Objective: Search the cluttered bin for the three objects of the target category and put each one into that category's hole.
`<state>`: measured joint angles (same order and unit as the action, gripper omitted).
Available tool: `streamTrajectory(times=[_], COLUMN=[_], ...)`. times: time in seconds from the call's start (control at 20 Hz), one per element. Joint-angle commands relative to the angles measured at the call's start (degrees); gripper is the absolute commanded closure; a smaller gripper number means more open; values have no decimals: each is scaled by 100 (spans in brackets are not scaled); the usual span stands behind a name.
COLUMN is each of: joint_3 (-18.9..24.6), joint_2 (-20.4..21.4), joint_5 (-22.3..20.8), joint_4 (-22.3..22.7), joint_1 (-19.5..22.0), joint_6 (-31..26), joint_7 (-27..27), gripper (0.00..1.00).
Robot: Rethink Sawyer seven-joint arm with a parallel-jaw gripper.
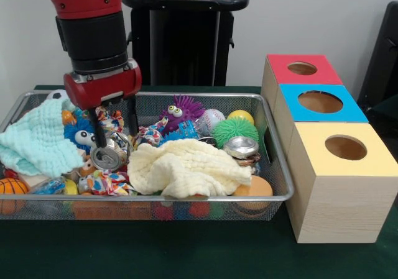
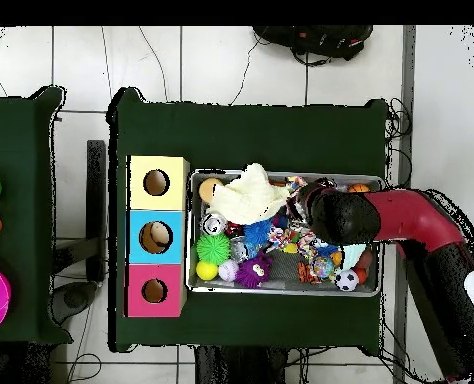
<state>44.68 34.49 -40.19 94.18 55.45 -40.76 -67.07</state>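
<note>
Since the claw (image 1: 115, 143) already has its two black prongs straddling the crushed silver metal can (image 1: 107, 157) at the left of the wire mesh bin (image 1: 281, 195), I'd pinch it firmly and lift straight up so the knotted rope toy (image 1: 104, 182) doesn't snag. Up front lies a soft cream waffle cloth (image 1: 185, 168); behind it another shiny dented can (image 1: 240, 146), a rubbery green spiky ball (image 1: 234, 129) and a purple fuzzy monster (image 1: 179, 113). The wooden block with three round holes (image 1: 345, 147) sits right beside the bin on the green desk (image 1: 186, 254).
</note>
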Motion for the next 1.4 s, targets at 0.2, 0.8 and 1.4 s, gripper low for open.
streamTrajectory(times=[0.2,0.8,1.4], joint_3=[-240,-155,-66], joint_2=[1,-770,-1158], joint_5=[-358,-355,-384], joint_4=[407,-523,-1121], joint_1=[-39,-58,-121], joint_6=[-314,-808,-1086], joint_7=[797,1579,1838], gripper=[0,0,0])
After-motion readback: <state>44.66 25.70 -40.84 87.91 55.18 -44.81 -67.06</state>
